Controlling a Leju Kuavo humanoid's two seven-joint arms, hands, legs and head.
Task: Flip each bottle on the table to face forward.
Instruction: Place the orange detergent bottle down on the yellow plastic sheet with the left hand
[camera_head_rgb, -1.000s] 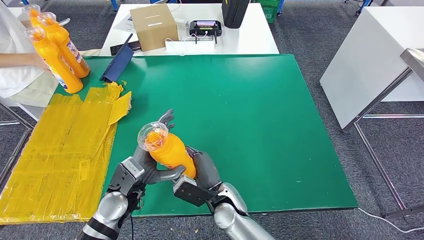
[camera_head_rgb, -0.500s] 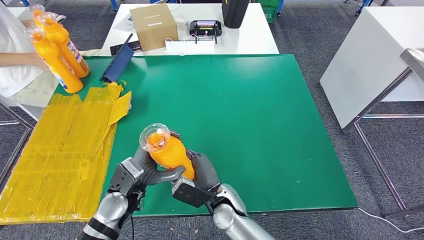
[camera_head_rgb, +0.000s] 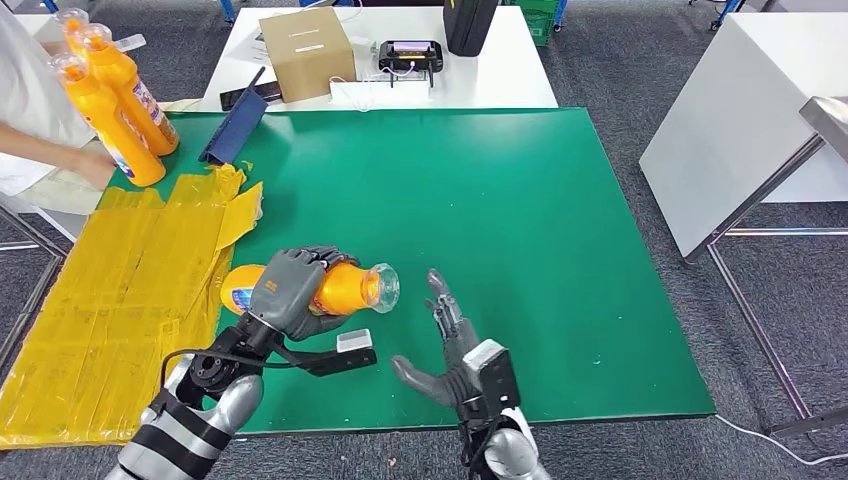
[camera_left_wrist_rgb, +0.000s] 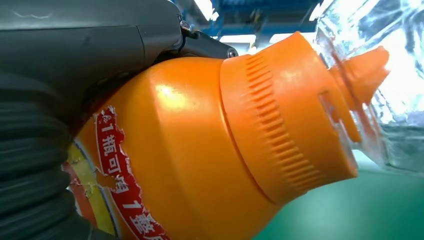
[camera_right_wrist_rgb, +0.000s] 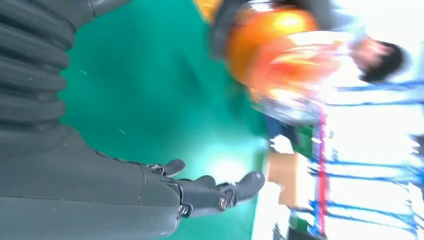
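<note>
the right hand (camera_head_rgb: 455, 350) has let go and hangs open-fingered, leaving the left hand (camera_head_rgb: 290, 290) alone clamped on the orange bottle (camera_head_rgb: 340, 288), now tipped sideways over the green table (camera_head_rgb: 520, 200), mid-flip.

The left arm enters at the lower left of the head view and angles up toward the frame's centre-left. Its left hand (camera_head_rgb: 290, 290) is knuckles-up, fingers curled over an orange bottle (camera_head_rgb: 340, 287) and gripping it on its side. The right arm rises from the bottom edge, right of centre. Its right hand (camera_head_rgb: 450, 345) holds nothing, fingers spread and pointing up-frame, thumb out to the left.
</note>
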